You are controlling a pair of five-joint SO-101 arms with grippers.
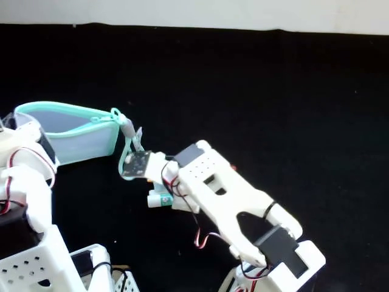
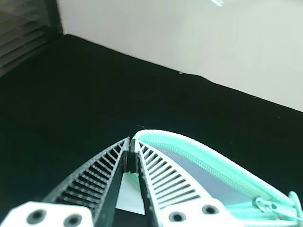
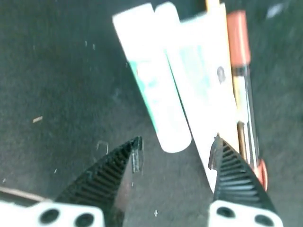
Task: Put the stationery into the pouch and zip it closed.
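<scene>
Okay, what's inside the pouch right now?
The pouch gapes open, and only pale lining shows inside. Its bottom is hidden behind the front wall. The stationery lies on the table under the right gripper.

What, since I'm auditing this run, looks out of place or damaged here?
Nothing stands out. The pouch is unzipped, its end pinched by the left gripper; the stationery lies together on the table below the open right gripper.

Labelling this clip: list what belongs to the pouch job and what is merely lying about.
Job: pouch, zip pull, white tube, white packet, orange-capped pen, left end effector, right end effector.
Merely there: black table cover, pale wall.
</scene>
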